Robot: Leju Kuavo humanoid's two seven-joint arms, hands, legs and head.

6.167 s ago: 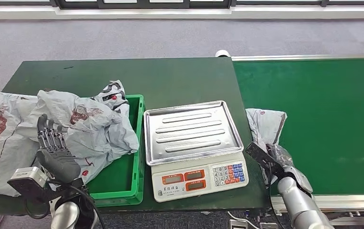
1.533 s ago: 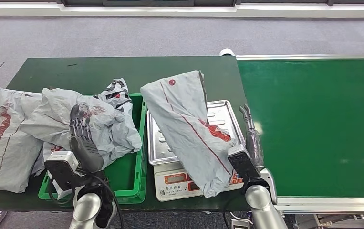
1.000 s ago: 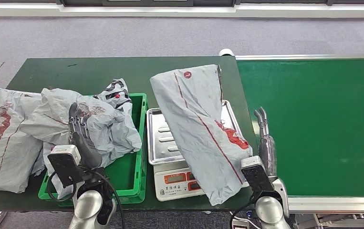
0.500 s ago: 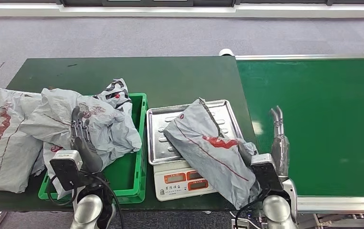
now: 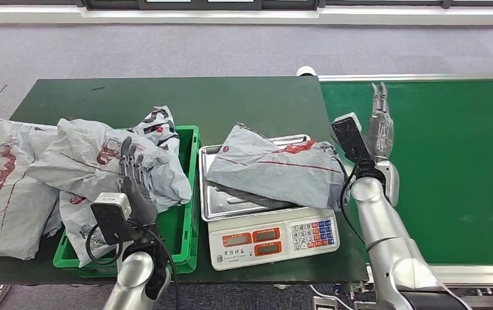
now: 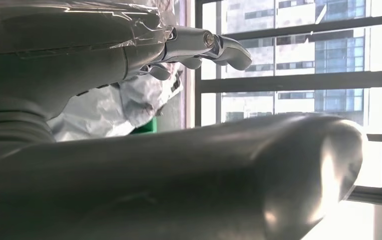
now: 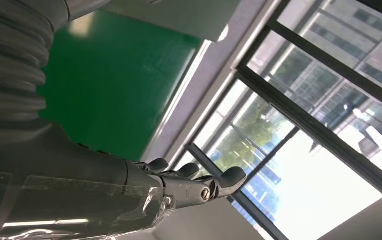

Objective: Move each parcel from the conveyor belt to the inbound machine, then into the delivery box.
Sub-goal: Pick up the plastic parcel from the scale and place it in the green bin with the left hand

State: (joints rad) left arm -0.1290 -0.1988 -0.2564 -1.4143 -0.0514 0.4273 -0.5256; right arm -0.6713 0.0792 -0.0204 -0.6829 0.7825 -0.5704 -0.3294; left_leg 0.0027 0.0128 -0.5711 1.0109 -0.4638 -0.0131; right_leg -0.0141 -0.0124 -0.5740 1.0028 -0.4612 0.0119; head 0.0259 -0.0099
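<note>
A grey parcel [image 5: 276, 166] with red print lies flat on the steel tray of the scale [image 5: 266, 227], the inbound machine. My right hand [image 5: 379, 124] is raised beside it over the green conveyor belt [image 5: 444, 161], fingers straight and holding nothing; the right wrist view shows those fingers [image 7: 188, 182] extended in the air. My left hand [image 5: 135, 184] stands upright over the green delivery box [image 5: 179, 226], fingers apart and free of the grey parcels [image 5: 101, 165] piled there. In the left wrist view its fingers [image 6: 204, 47] hold nothing.
Another grey parcel [image 5: 4, 187] lies on the dark green table [image 5: 185, 97] left of the box. Grey floor lies beyond the table. The belt's metal rim [image 5: 418, 77] runs along the far right side.
My right hand has let go of the parcel, which dropped flat onto the scale tray, and the hand has risen toward the belt. My left hand shifted slightly.
</note>
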